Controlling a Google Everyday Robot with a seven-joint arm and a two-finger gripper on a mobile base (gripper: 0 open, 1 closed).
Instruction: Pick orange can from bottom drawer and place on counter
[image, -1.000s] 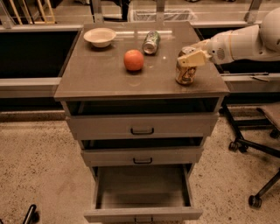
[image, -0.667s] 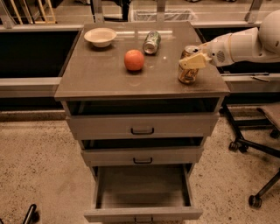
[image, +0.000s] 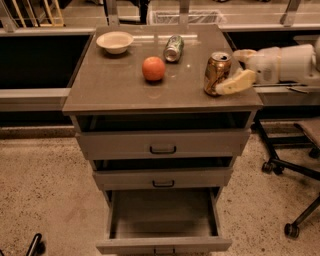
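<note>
The orange can (image: 217, 73) stands upright on the counter (image: 115, 87), near its right edge. My gripper (image: 231, 71) reaches in from the right at can height. It is open, with one finger (image: 235, 83) in front of the can by its lower side and the other finger (image: 242, 53) behind it to the right. The bottom drawer (image: 162, 244) is pulled out, and the part of its inside that I can see holds nothing.
On the counter are a round orange fruit (image: 153, 68), a green-and-white can (image: 173, 48) lying on its side, and a white bowl (image: 115, 42). The two upper drawers stand slightly ajar. An office chair base (image: 292, 167) stands on the floor to the right.
The fingers were partly open around the can a second ago; now they are spread and the can stands on its own on the counter.
</note>
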